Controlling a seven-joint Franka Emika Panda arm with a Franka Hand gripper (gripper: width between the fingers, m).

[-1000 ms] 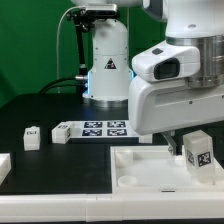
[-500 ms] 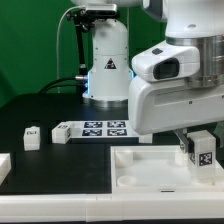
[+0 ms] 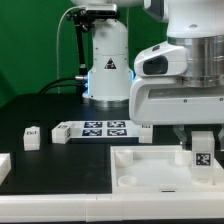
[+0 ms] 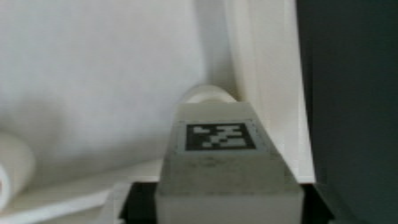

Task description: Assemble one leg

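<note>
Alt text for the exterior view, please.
The arm's hand grips a tagged white leg upright at the white panel's end, on the exterior view's right. Behind lie the marker board and another small tagged block.

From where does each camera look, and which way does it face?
Exterior view: off the arm, low, facing across the table; shows the arm and its gripper holding the leg at the panel.
Wrist view: on the wrist, looking along the leg onto the panel; only dark slivers of the gripper show.
Shared: leg and panel.
</note>
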